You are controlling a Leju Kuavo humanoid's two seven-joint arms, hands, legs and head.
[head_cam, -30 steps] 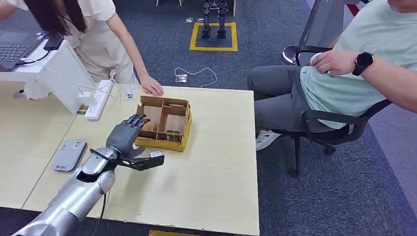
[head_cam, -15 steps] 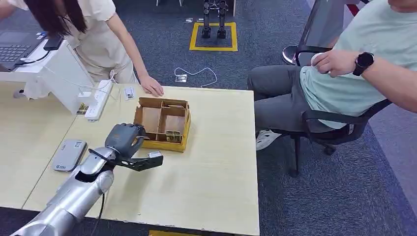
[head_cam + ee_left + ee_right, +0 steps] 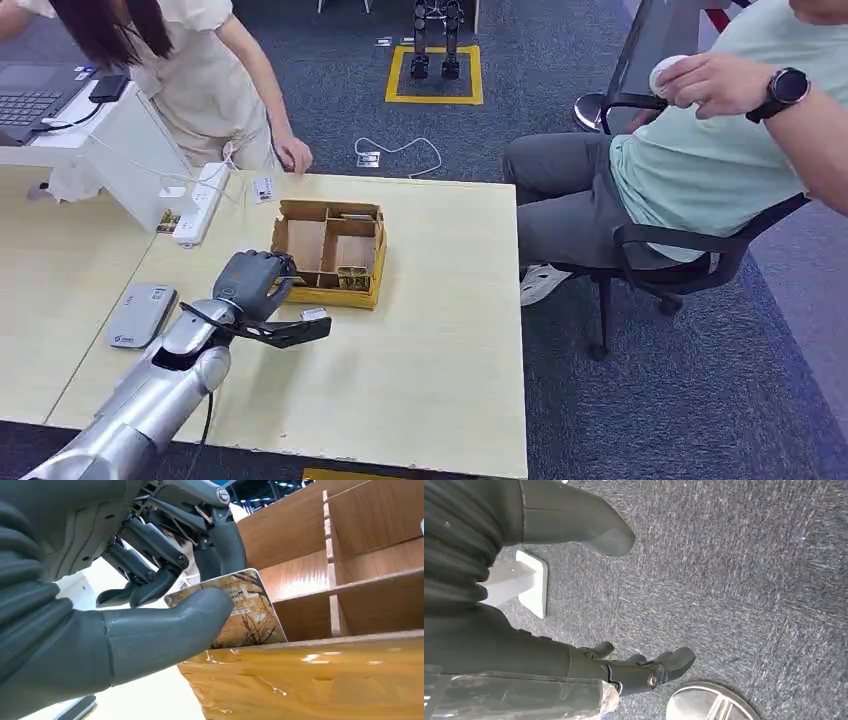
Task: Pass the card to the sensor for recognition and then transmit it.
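Note:
A wooden box (image 3: 375, 285) with yellow wrapped sides and several compartments stands mid-table. My left hand (image 3: 254, 282) is curled at its near left corner. In the left wrist view the thumb (image 3: 170, 630) and fingers (image 3: 160, 580) pinch a card (image 3: 252, 617) printed with brown branches, its lower edge still inside the box (image 3: 320, 680). The grey flat sensor (image 3: 140, 314) lies on the table to the left of my forearm. My right hand (image 3: 634, 671) hangs over blue carpet, fingers apart and holding nothing.
A white power strip (image 3: 200, 203) and a white stand (image 3: 130, 150) sit at the table's far left. One person (image 3: 200, 80) stands behind the far edge. Another person (image 3: 700, 170) sits in a chair right of the table.
My left hand's fingers went from stretched over the box to curled around the card. The standing person's hand left the table edge. The seated person raised an arm.

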